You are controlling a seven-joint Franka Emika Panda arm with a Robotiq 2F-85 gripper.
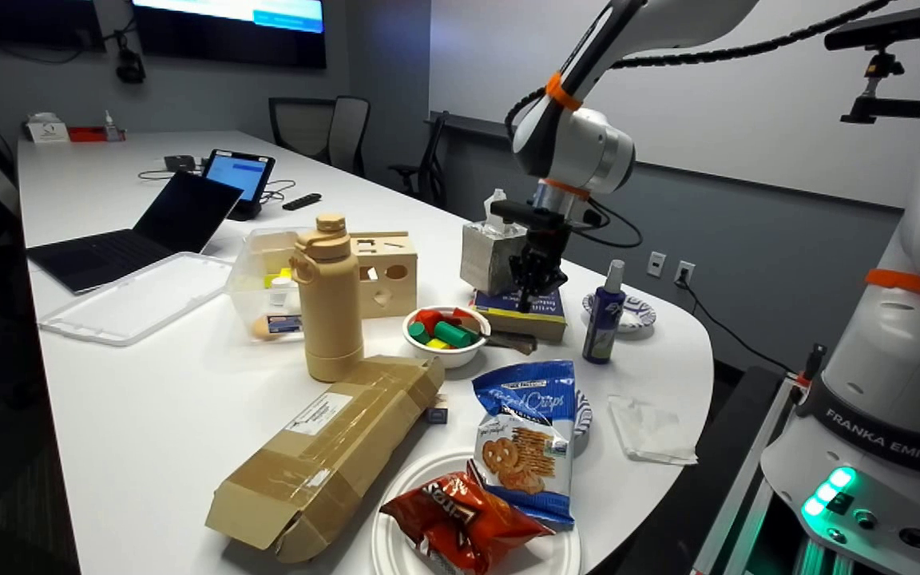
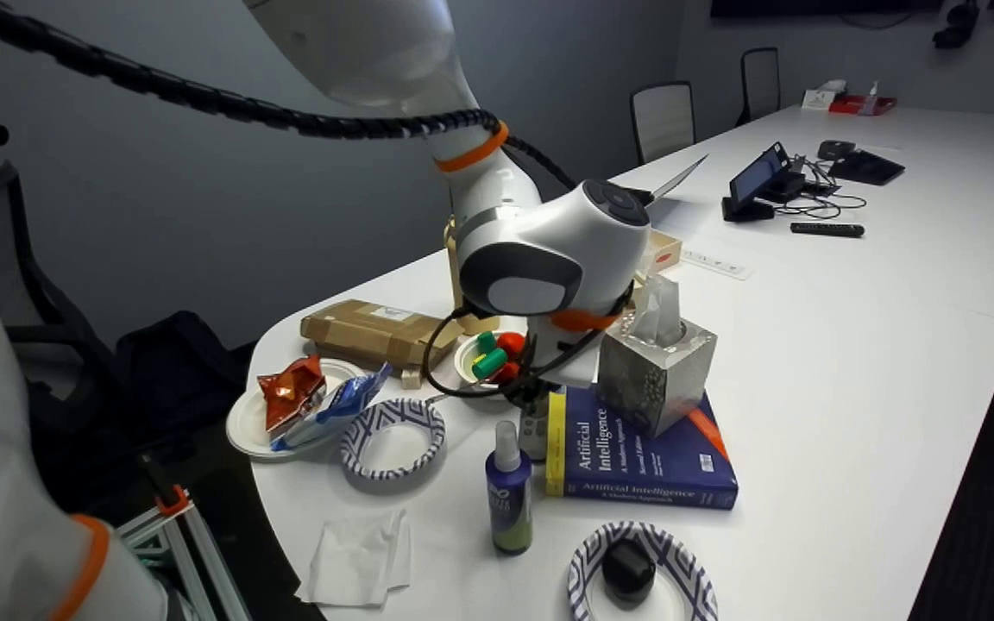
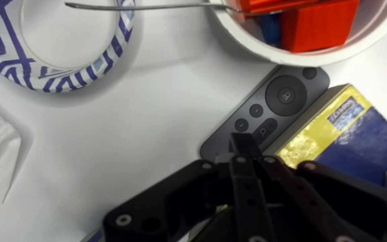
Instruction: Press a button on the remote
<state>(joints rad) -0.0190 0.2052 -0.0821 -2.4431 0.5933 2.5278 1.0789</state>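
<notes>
The gray remote control lies flat along the yellow-banded side of the Artificial Intelligence textbook, touching or just beside it, I cannot tell which; the gripper, its fingers closed together with nothing seen between them, stands over one end of the remote next to the textbook, hovering or in contact, again unclear; a press could strike bare casing, or two keys at once, as the joined tips look broad against the pill-shaped button; drifting toward the textbook might catch its raised edge; a slanting push might skid the remote away from it; reaching for the round pad could bump the white bowl near the textbook's corner; the fingers hide the remote's lower keys; the wrist view crops bowl and textbook; in an exterior view the Franka arm leaves the fingertips hard to make out.
</notes>
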